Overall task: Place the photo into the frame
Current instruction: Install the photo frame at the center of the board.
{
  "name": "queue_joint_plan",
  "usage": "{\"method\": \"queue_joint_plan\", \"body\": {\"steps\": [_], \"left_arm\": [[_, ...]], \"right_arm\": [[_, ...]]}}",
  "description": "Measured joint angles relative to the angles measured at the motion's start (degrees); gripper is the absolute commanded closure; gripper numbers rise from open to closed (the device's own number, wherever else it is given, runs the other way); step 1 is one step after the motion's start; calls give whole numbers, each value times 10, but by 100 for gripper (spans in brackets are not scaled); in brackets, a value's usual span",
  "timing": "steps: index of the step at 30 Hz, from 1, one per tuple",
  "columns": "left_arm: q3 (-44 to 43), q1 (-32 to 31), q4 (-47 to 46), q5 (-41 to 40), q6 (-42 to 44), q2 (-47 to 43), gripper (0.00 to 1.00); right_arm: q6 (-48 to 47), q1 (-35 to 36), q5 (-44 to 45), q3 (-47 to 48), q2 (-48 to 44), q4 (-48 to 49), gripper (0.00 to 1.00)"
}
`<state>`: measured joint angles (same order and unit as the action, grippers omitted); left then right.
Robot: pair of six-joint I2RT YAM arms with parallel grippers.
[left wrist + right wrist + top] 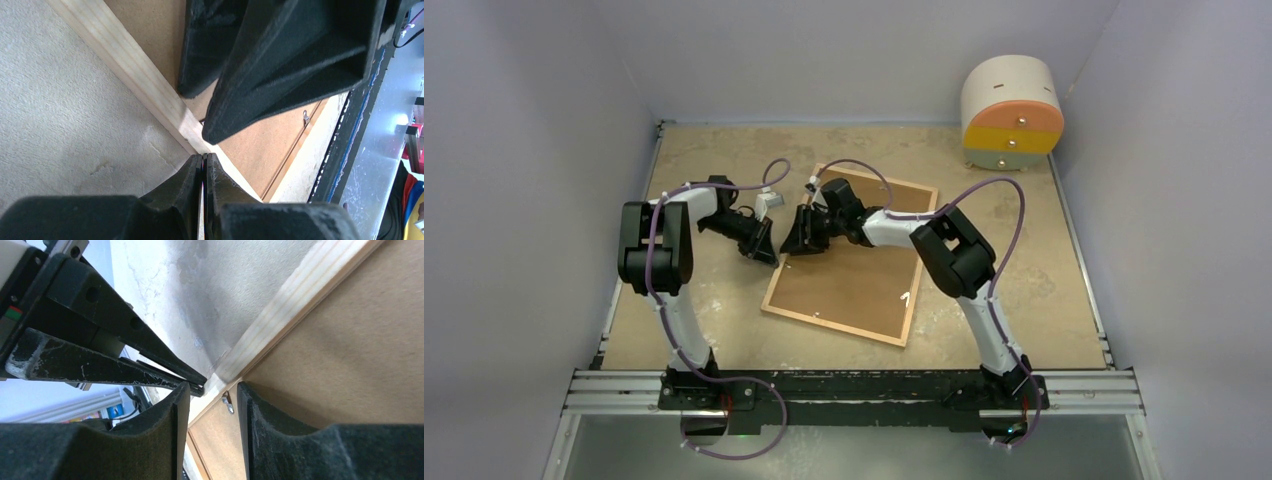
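Note:
The frame lies face down mid-table, its light wooden moulding surrounding a brown backing panel. The photo is hidden. My left gripper is shut, its tips resting against the outer side of the frame's left moulding. Facing it, my right gripper is open, one finger outside the moulding and the other over the panel. A small metal tab on the panel's edge shows in the gap between its fingers. Nothing is held by either gripper.
A round white drawer unit with orange, yellow and pale drawers stands at the back right. Grey walls close in on three sides. The metal rail with the arm bases runs along the near edge. A second metal tab sits on the panel's near edge.

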<state>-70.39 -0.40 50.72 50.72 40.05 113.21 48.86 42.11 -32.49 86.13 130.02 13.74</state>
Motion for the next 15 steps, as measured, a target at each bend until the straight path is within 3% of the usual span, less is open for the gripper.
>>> {"method": "queue_joint_plan", "body": {"steps": [15], "left_arm": [[0, 0, 0, 0, 0, 0, 95]], "right_arm": [[-1, 15, -1, -3, 0, 3, 59]]}}
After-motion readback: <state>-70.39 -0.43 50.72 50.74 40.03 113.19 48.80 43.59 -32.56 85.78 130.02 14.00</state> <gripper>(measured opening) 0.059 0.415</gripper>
